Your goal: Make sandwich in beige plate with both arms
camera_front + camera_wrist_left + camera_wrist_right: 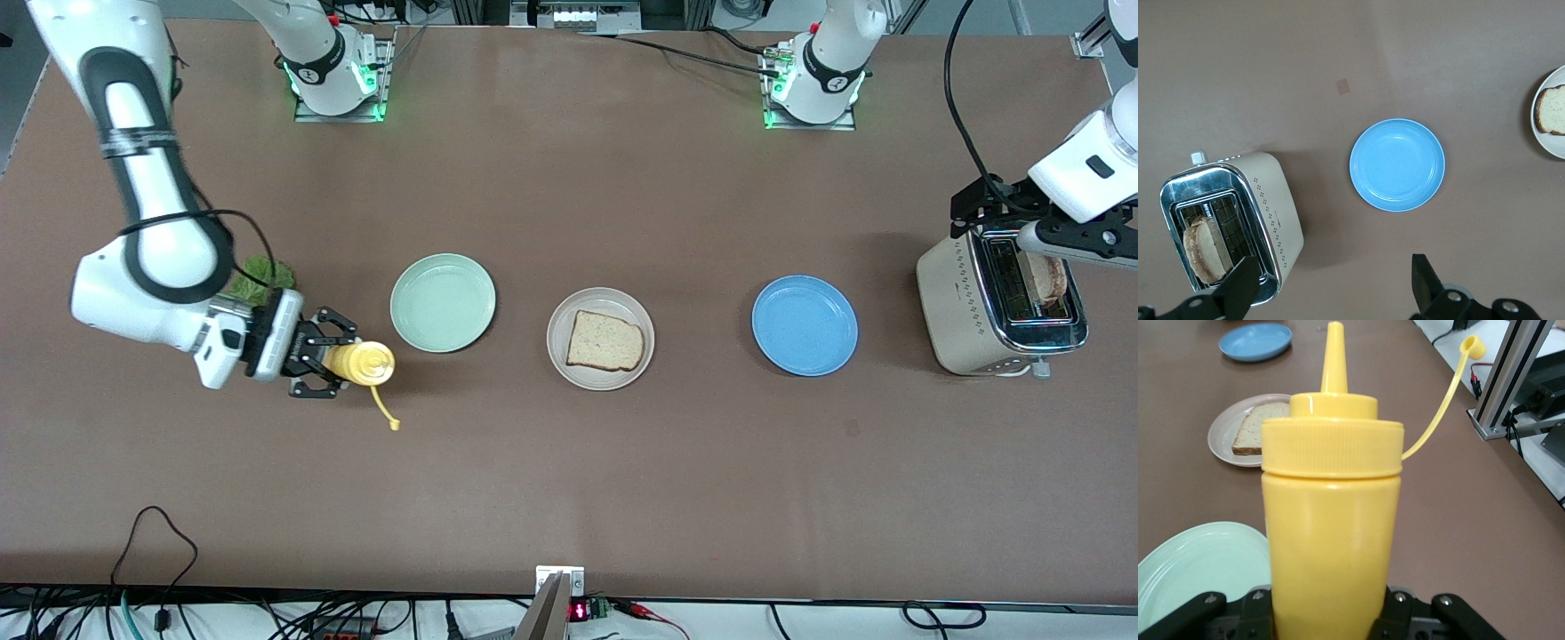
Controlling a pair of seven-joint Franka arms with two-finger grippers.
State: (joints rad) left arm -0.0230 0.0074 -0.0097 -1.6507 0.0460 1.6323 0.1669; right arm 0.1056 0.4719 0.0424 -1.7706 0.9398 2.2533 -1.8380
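The beige plate (558, 357) lies mid-table with one slice of toast bread (605, 341) on it. A second slice (1051, 277) stands in a slot of the toaster (965, 311) at the left arm's end. The green lettuce leaf (260, 277) is partly hidden under the right arm. My right gripper (342, 363) is shut on a yellow squeeze bottle (1331, 540), nozzle up, its tethered cap (1473, 347) hanging loose, beside the mint-green plate. My left gripper (1331, 283) hangs open and empty high over the toaster's edge, its fingers (1423, 283) wide apart.
A mint-green plate (443, 302) lies between the bottle and the beige plate. A blue plate (805, 324) lies between the beige plate and the toaster. Cables and a metal bracket (558, 587) line the table edge nearest the front camera.
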